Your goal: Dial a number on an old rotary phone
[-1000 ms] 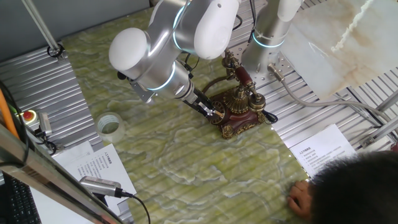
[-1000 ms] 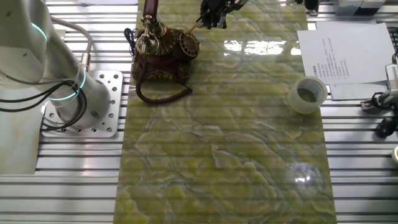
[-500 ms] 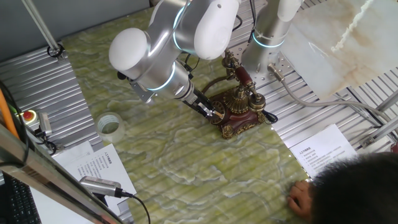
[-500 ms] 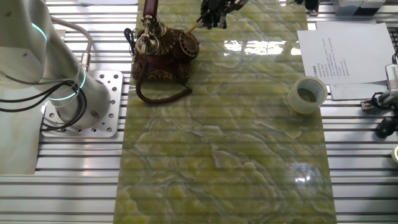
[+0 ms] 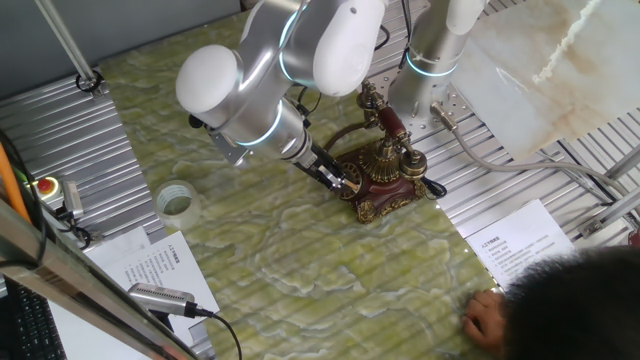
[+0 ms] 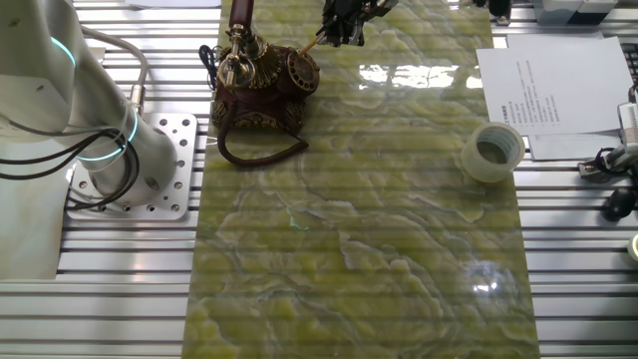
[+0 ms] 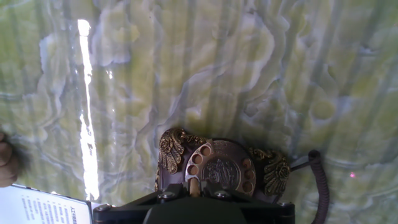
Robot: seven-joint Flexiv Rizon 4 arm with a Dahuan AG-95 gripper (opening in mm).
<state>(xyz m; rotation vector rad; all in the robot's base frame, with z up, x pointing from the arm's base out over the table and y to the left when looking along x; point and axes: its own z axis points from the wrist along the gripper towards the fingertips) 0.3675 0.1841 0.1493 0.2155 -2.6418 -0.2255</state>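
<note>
The old rotary phone [image 5: 385,182] stands on the green marbled mat, dark red-brown with gold trim, its handset [image 5: 392,125] resting in the cradle. Seen from the other fixed view, the phone [image 6: 261,85] is at the top left with its dark brown cord [image 6: 259,155] looped in front. My gripper [image 6: 339,22] hangs just right of the dial [image 6: 301,72], shut on a thin tan stick [image 6: 311,43] that slants down to the dial. In the hand view the stick [image 7: 194,185] shows between the jaws of my gripper [image 7: 194,194], its tip at a lower-left finger hole of the dial [image 7: 221,169].
A roll of clear tape [image 6: 491,152] sits on the mat's right edge. Printed sheets [image 6: 553,85] lie beyond it, and another sheet [image 5: 515,245] lies by a person's head [image 5: 575,300] and hand [image 5: 485,318]. The arm's base [image 6: 120,150] stands left of the phone.
</note>
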